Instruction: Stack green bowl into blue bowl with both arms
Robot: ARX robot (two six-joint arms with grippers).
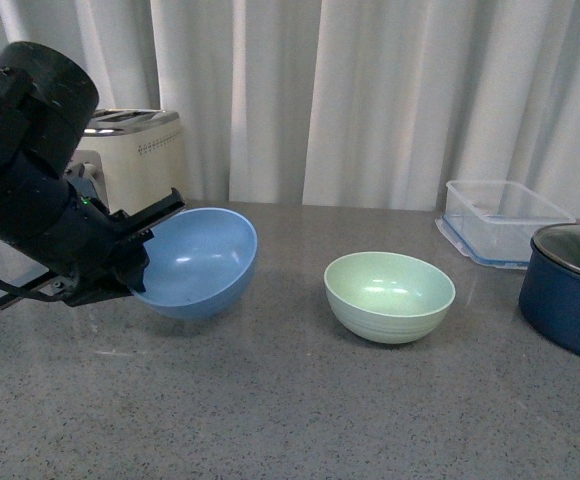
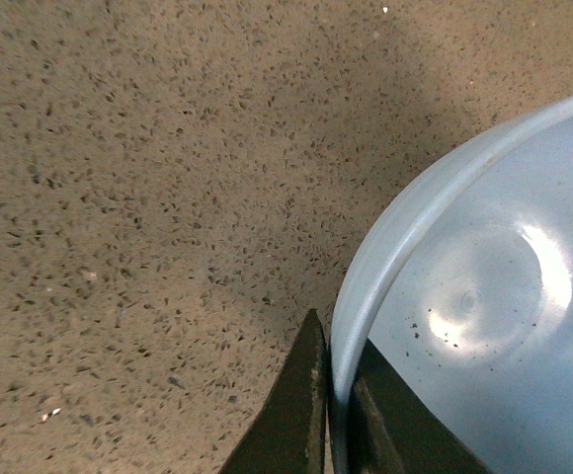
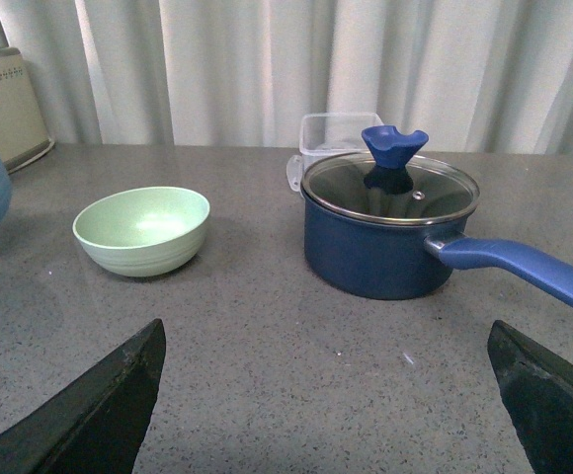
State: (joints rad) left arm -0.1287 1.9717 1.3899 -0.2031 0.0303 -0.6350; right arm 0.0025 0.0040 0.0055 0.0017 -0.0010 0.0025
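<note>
Nearest the robot, the left gripper (image 1: pixel 138 262) is closed tight on the rim of the blue bowl (image 1: pixel 205 265). The left wrist view shows the pinch plainly, with one finger (image 2: pixel 301 395) outside the wall and the other inside. The right gripper (image 3: pixel 326 331) is spread wide over the bare counter (image 1: pixel 270 400) with nothing between its fingers. The blue bowl sits at about 9 o'clock from the counter's middle, tipped so that its mouth faces away from the green bowl (image 1: pixel 390 297); I cannot tell whether its base is clear of the surface. The green bowl stands upright and untouched at the blue one's 3 o'clock, a clear gap between them. This looks like the first step, with the receiving bowl in hand and the other not yet taken. Next, the right arm would need to reach the green bowl's rim, close on it, lift, and carry it toward 9 o'clock, while the left arm levels the blue bowl to receive it. At the green bowl's 3 o'clock is a navy pot (image 1: pixel 570 300). A clear container (image 1: pixel 500 215) sits at its 1 o'clock, and a toaster (image 1: pixel 135 150) at the blue bowl's 11 o'clock, before the curtain (image 1: pixel 370 100). Only the right wrist view shows the pot's long handle and lid knob; the front view does not show the right arm at all.
</note>
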